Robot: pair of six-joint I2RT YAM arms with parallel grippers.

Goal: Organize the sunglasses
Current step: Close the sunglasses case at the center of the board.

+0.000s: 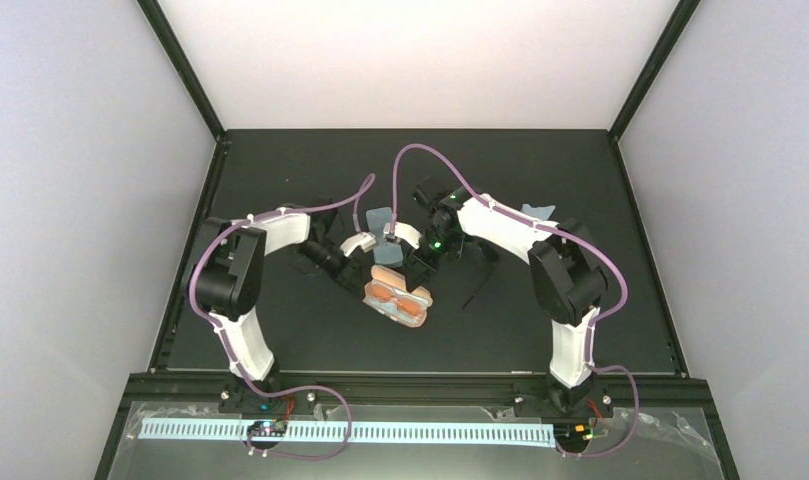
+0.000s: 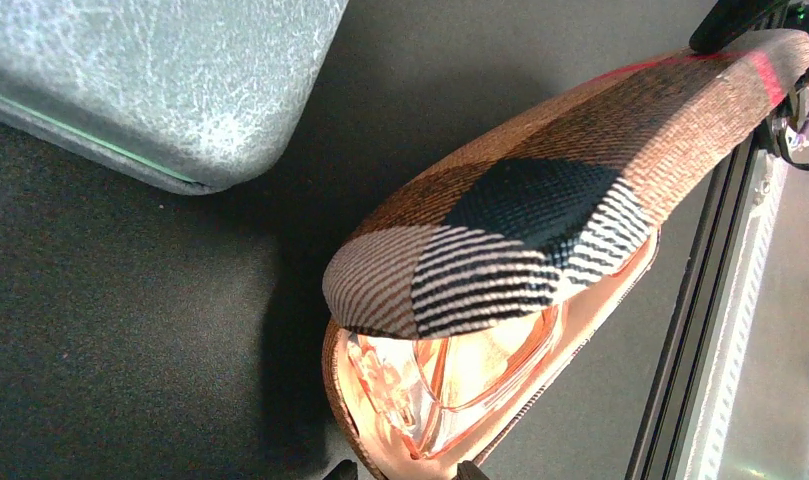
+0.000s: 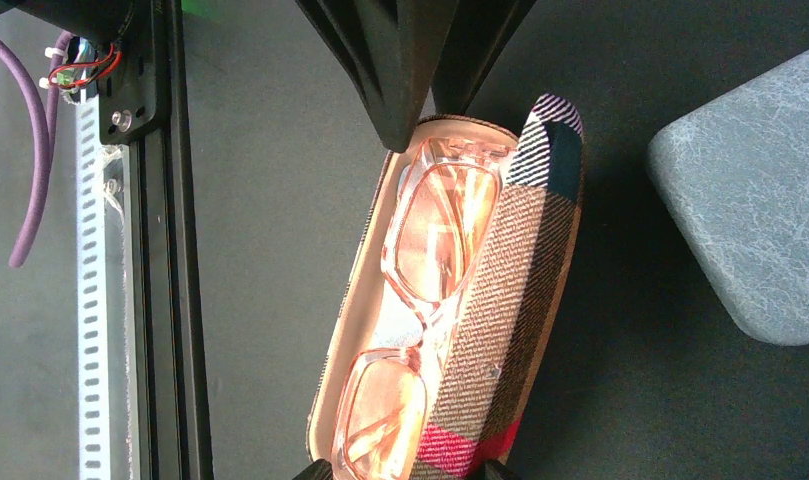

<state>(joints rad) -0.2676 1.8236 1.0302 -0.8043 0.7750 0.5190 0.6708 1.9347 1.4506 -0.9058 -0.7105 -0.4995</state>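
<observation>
reddish-brown sunglasses (image 3: 425, 300) lie in a half-open plaid case (image 3: 500, 300); right gripper (image 3: 402, 470) clamps one end, left gripper (image 2: 405, 470) straddles the other, grip unclear.

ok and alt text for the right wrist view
Reddish sunglasses lie in a plaid case with its lid partly open, on a dark table. The right pincer flanks the case's near end, the left pincer sits at its far end, and a grey case lies to the right.
</observation>
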